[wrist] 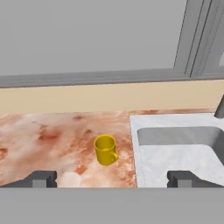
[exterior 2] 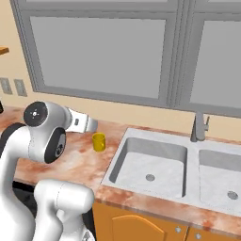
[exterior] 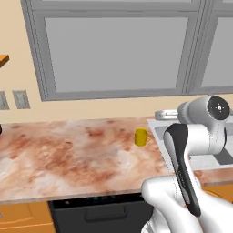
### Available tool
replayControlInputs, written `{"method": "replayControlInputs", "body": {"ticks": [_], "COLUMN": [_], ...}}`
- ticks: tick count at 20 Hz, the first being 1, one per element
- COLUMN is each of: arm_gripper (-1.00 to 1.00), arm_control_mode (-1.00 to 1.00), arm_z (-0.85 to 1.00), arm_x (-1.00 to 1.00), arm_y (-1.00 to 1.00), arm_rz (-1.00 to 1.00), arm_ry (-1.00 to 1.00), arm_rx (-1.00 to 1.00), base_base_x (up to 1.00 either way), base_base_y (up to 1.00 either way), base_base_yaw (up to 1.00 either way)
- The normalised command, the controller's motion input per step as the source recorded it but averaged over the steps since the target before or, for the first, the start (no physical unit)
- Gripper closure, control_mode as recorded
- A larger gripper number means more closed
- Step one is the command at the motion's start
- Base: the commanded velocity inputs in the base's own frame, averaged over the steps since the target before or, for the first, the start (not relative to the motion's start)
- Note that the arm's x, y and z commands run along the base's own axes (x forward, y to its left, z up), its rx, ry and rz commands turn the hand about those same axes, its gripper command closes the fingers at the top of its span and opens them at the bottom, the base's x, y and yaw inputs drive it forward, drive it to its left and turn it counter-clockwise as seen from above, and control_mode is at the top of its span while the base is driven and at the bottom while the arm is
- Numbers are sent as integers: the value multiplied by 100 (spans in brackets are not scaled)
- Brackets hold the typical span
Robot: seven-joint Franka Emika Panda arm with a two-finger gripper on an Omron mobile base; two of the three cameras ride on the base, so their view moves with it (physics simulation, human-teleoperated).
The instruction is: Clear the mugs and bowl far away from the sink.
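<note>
One yellow mug [wrist: 106, 149] is standing upright on the tabletop [exterior: 68, 150], just left of the sink [exterior 2: 155, 164]. One faucet [exterior 2: 198, 126] at the back. The tool [wrist: 111, 178] is spread wide, holding nothing, well short of the mug.

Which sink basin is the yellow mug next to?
The left basin, farther from the faucet's right side. The yellow mug stands upright on the counter just beyond that basin's outer rim.
</note>
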Motion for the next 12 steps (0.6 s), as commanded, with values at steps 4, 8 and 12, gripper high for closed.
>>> {"method": "replayControlInputs", "body": {"ticks": [4,8,12], "arm_gripper": [-100,-100,-100], "arm_control_mode": [100,100,100], "arm_z": [0,0,0], "arm_x": [0,0,0], "arm_y": [0,0,0], "arm_rz": [0,0,0], "arm_ry": [0,0,0], "arm_rx": [0,0,0], "base_base_x": [19,2,2], "base_base_y": [-54,-51,-39], "base_base_yaw": [21,32,18]}}
